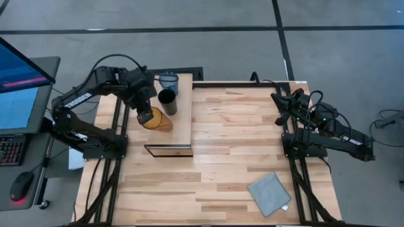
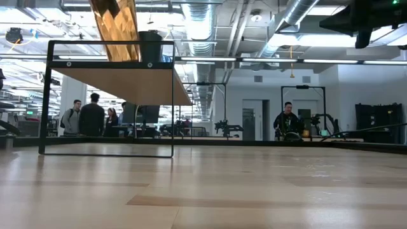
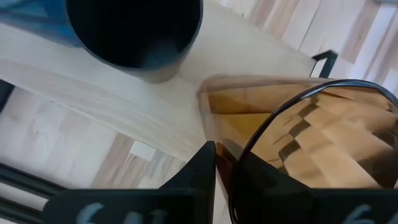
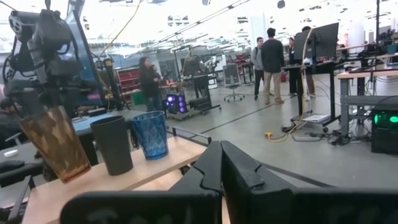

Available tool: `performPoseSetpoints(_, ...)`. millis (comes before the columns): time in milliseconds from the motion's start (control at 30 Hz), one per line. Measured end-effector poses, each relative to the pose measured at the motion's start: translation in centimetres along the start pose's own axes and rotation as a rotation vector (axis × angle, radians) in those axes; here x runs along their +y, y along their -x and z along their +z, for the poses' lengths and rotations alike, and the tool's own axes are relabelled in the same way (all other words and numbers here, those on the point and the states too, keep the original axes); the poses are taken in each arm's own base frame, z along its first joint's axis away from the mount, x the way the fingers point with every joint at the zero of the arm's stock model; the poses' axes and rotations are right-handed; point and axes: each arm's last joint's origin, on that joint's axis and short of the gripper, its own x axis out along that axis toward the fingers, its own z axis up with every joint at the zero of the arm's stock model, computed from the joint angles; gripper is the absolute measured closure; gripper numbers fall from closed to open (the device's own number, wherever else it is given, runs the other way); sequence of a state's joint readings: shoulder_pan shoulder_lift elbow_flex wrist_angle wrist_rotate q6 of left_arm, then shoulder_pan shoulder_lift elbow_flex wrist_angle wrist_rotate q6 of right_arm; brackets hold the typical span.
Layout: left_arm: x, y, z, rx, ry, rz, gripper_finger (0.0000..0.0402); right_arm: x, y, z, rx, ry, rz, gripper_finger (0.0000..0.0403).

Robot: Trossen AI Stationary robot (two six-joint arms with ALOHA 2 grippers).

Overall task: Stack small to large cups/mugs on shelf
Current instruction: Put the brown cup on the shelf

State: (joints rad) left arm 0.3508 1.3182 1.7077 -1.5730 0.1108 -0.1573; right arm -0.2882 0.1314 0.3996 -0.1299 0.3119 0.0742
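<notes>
Amber cup (image 1: 156, 120), tilted on the shelf (image 1: 183, 120) at upper left, is grasped by the left end effector (image 1: 144, 115); next, setting it upright beside the black cup (image 1: 167, 101) seems called for, while the right end effector (image 1: 283, 108) waits clenched.

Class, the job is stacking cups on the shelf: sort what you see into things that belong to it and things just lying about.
Belongs:
amber cup, gripped at its rim by the left claw
black cup
blue cup
shelf

Lying about:
grey-blue cloth
monitor
keyboard
mouse

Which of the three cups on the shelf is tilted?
The amber cup, gripped at its rim by the left hand. The black cup and blue cup stand upright beside it.
</notes>
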Motion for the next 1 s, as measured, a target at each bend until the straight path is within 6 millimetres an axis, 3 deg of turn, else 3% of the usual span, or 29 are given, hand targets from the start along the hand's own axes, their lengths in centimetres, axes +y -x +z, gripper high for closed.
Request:
performPoseSetpoints(233, -0.1, 0.5, 0.1, -0.021, -0.001, -0.012, 0.0375, 0.0, 0.0, 0.0, 0.0, 0.003, 0.0, 0.0377)
performPoseSetpoints(1000, -0.3, -2.2, 2.3, 0.053, -0.02, -0.036, 0.0372, 0.0, 0.0, -0.3, 0.027, 0.011, -0.002, 0.0377)
